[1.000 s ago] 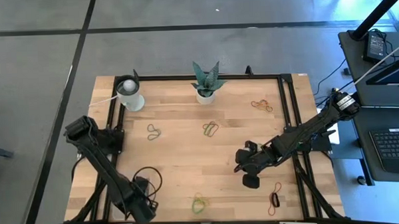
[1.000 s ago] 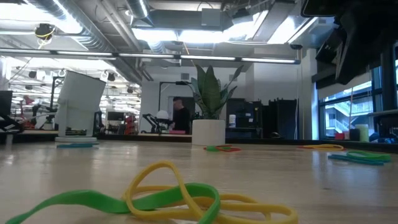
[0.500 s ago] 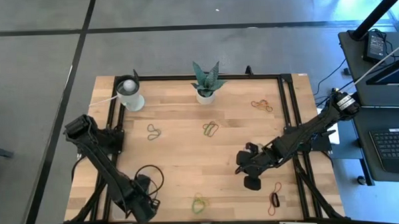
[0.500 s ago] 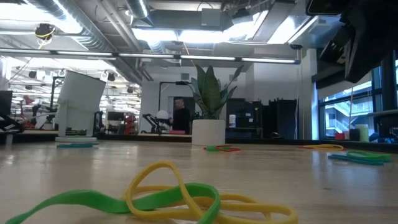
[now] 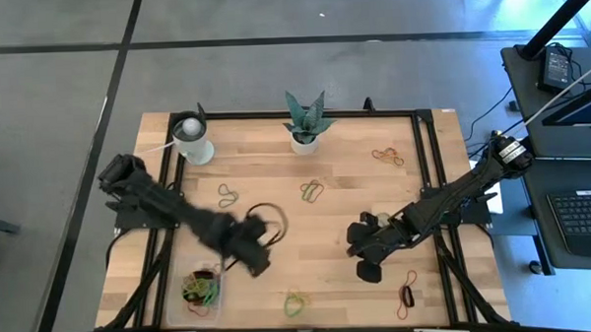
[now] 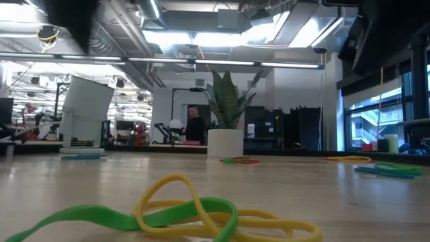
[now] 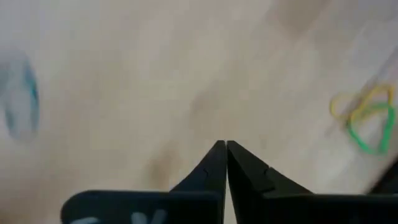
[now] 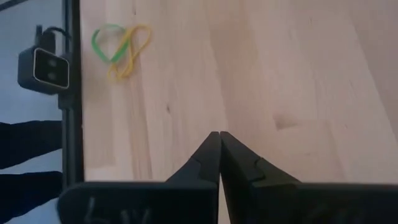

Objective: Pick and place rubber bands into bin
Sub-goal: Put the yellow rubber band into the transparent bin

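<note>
Above the bare wood near the table's middle, the left gripper (image 5: pixel 254 258) hangs with its two dark fingers (image 7: pixel 211 168) pressed together tip to tip, nothing pinched between them and nothing touching them. Well off to the right of this gripper in the left wrist view lies a green and yellow band pair (image 7: pixel 364 118), apart from the fingertips; a blurred blue-green loop (image 7: pixel 22 93) lies well off to the other side. Just beside the left gripper, toward the table's front-left corner, sits the bin (image 5: pixel 196 290), a clear tub with a tangle of coloured rubber bands (image 5: pixel 199 285) inside it. The right gripper (image 5: pixel 363 250) is poised over the right half of the table; its fingers (image 8: pixel 208 162) meet along a closed seam and hold nothing. Ahead of it in the right wrist view lies a green and yellow pair (image 8: pixel 121 46) near the table's black frame rail (image 8: pixel 70 93), well apart from the tips. Loose bands also lie scattered: a green one (image 5: pixel 227 196) behind the left gripper, a mixed cluster (image 5: pixel 312 191) between the two grippers and farther back, an orange one (image 5: pixel 388 157) near the far right, and a red and black pair (image 5: pixel 408 288) at the front right. A white cup (image 5: pixel 192 139) and a potted plant (image 5: pixel 305 122) stand along the far edge.
</note>
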Controlling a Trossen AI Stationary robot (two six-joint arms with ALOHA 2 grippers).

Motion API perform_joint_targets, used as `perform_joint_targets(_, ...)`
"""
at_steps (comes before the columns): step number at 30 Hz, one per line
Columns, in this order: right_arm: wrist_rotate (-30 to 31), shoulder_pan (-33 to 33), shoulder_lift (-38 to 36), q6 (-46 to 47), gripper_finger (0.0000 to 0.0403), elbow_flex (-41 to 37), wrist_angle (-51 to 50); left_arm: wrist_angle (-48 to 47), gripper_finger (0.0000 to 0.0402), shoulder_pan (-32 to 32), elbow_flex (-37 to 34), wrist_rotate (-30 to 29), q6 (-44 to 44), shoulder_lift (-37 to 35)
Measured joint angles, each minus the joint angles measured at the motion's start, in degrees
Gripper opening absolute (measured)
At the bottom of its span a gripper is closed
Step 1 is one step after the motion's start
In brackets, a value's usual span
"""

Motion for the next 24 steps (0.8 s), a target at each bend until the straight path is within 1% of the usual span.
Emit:
perform_joint_targets(2,2.0,0.0,0.0,0.1,0.0009,0.0,0.2,3.3,0.0004,4.3,0.0,-1.3,11.4,0.0)
perform_joint_targets(5,6.5,0.0,0.0,3.9,0.0009,0.0,0.3,10.3,0.0001,10.9,0.0,0.3,26.4,0.0)
perform_joint_targets(8,12.1,-0.1,0.0,11.1,0.0007,0.0,0.3,14.9,0.0002,16.6,0.0,2.9,36.7,0.0)
perform_joint_targets(10,14.5,-0.1,0.0,14.7,0.0003,0.4,-1.0,16.2,0.0002,19.4,0.0,3.2,42.4,0.0)
perform_joint_targets(13,16.2,-0.7,0.0,21.0,0.0004,3.0,-7.3,17.6,0.0001,22.6,0.0,3.3,50.5,0.0)
perform_joint_targets(17,16.4,-3.8,0.0,29.2,0.0002,7.9,-22.1,19.3,0.0001,25.8,-0.9,4.6,61.0,-0.1)
perform_joint_targets(18,16.4,-5.1,0.0,30.3,0.0002,9.2,-25.1,20.9,0.0001,26.7,-1.9,6.0,63.2,-0.1)
perform_joint_targets(20,16.3,-8.1,0.0,32.7,0.0004,11.1,-31.5,24.8,0.0001,28.8,-4.9,11.4,66.1,-0.7)
perform_joint_targets(22,16.3,-11.8,0.0,32.9,0.0006,12.8,-36.5,30.6,0.0001,30.8,-8.6,17.4,66.9,-2.2)
perform_joint_targets(24,15.9,-16.0,0.0,31.9,0.0006,14.2,-40.7,34.8,0.0001,32.2,-12.6,20.8,67.0,-4.4)
